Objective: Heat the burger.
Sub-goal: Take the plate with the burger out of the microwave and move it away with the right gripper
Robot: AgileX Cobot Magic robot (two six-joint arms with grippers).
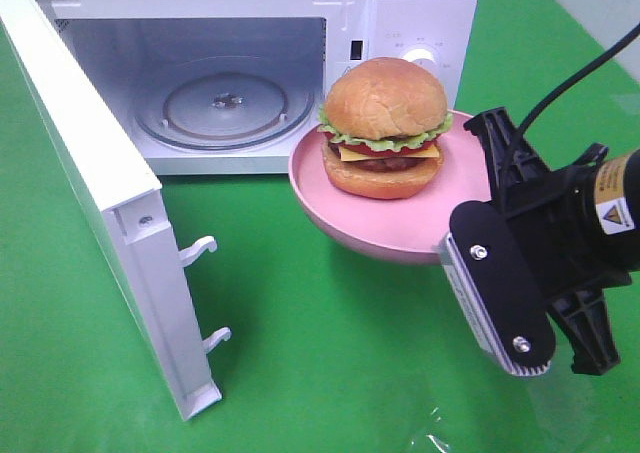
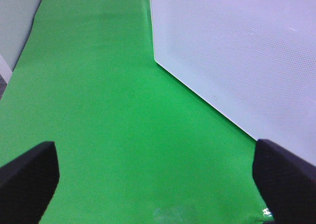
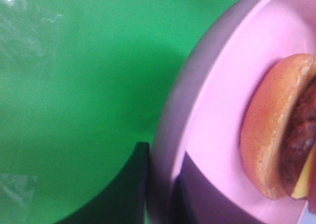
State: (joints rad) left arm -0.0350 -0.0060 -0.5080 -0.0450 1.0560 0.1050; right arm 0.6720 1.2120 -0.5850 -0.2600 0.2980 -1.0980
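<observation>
Right gripper (image 1: pixel 452 241) clamped on plate (image 1: pixel 400 235) rim, plate lifted just in front of open microwave (image 1: pixel 235 73). Burger (image 1: pixel 383 126) sits on plate. Left gripper (image 2: pixel 158 177) spread wide, empty.

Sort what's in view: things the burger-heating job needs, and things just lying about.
Needed:
golden-brown burger
round pink plate carrying it
open white microwave
right gripper clamped on the plate rim

Lying about:
nothing but the green table cover; left gripper idle, open

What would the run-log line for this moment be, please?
right tool: shut on pink plate rim, plate aloft | burger: on plate | microwave: door open, turntable bare | left tool: open, idle
</observation>
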